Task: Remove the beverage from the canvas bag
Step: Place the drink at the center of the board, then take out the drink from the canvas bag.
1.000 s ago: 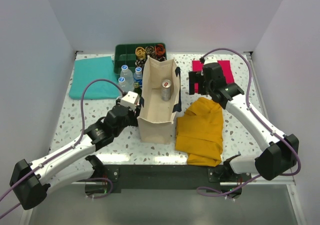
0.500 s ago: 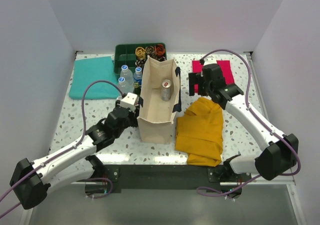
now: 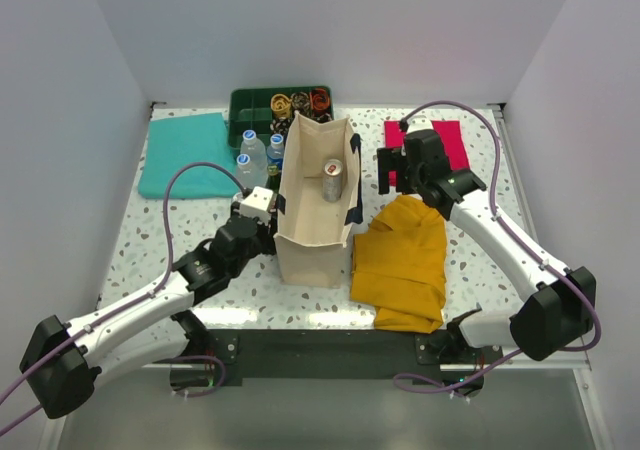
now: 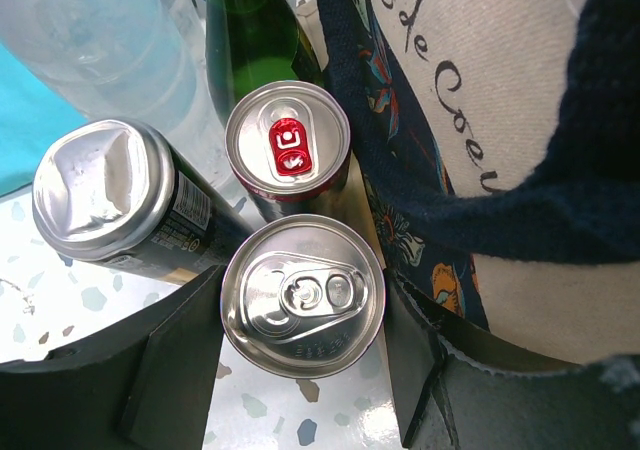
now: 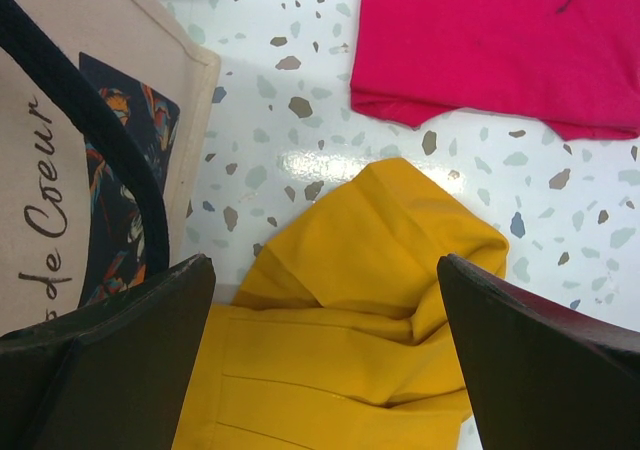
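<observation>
Your left gripper (image 4: 300, 305) has eased toward the near edge, fingers flanking a silver-topped can (image 4: 302, 292) outside the tall cream canvas bag (image 3: 315, 238), grip impossible to tell; next, likely open the left gripper, leave that can on the table and lift away, while the right gripper (image 5: 325, 270) stays where it is.

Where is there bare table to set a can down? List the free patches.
Free: near-left table, in front of the teal cloth; the strip right of the yellow cloth. Crowded: bottles and cans left of the bag.
</observation>
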### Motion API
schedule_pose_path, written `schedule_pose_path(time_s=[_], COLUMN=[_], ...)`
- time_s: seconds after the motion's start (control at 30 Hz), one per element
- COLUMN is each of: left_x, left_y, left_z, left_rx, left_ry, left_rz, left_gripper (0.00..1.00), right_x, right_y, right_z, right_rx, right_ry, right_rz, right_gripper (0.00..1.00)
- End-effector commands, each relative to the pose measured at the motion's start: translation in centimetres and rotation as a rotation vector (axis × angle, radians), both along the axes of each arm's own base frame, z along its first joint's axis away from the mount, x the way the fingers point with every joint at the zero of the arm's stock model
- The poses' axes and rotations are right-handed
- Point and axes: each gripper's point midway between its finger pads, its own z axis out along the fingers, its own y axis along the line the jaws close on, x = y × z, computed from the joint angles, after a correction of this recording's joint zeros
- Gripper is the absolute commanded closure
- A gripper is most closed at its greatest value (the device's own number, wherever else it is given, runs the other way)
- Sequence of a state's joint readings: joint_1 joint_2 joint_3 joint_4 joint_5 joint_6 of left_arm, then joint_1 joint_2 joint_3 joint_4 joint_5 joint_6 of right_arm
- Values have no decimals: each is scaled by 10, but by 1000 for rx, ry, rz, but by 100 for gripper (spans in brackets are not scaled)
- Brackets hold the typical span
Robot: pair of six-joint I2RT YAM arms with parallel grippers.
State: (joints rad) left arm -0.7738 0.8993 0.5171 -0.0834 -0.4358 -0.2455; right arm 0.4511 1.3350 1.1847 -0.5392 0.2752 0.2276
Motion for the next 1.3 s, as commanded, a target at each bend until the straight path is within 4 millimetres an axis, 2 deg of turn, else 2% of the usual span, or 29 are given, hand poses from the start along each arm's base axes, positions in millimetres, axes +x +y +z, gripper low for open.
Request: schedule_pose_path(time_s=[0.0, 0.07, 0.1, 0.17, 0.2, 0.3, 0.43, 0.5, 0.7, 0.77, 0.83, 0.87, 0.93, 0.97, 1.03, 1.13, 1.2, 1.27], left_x=[14, 15, 13, 12, 13, 14, 13, 13, 8, 5, 6, 6, 10, 11, 14, 18, 24, 29], left_y=[-9, -7, -5, -3, -3, 1, 5, 7, 0, -10, -25, -30, -45, -51, -68, -89, -103, -114], left_z=[50, 55, 55, 60, 68, 83, 97, 112, 178, 199, 201, 212, 208, 215, 213, 223, 215, 216], left_rx=[-126, -130, -117, -110, -118, -107, -91, -107, -211, -228, -202, -207, -167, -168, -149, -159, -135, -128], left_ry=[-128, -133, -121, -123, -136, -159, -165, -182, -286, -319, -313, -325, -303, -312, -303, -324, -304, -294], left_rz=[34, 45, 47, 46, 47, 56, 69, 74, 10, -50, -129, -154, -216, -240, -313, -387, -434, -457], left_gripper=[43, 34, 24, 18, 12, 4, 1, 0, 0, 0, 0, 0, 0, 0, 0, 0, 0, 0], right_x=[1, 1, 1, 1, 2, 4, 4, 4, 3, 3, 2, 2, 2, 1, 1, 1, 1, 2], right_y=[-5, -6, -5, -5, -4, -2, -4, -5, -7, -7, -7, -7, -9, -9, -10, -15, -16, -19], right_z=[14, 12, 13, 13, 14, 15, 16, 16, 20, 20, 22, 23, 24, 25, 28, 33, 36, 42], right_rx=[1, -3, -1, 1, 5, 10, 5, 0, -1, 5, 8, 8, 8, 8, 9, 2, -3, -7], right_ry=[-44, -42, -44, -44, -48, -49, -52, -55, -66, -68, -72, -74, -79, -80, -88, -101, -110, -127], right_rz=[-21, -21, -20, -21, -21, -17, -21, -23, -30, -31, -31, -32, -41, -40, -47, -63, -68, -77], right_gripper=[2, 2, 2, 2, 2, 2, 2, 2, 2, 2, 2, 2, 2, 2, 2, 2, 2, 2])
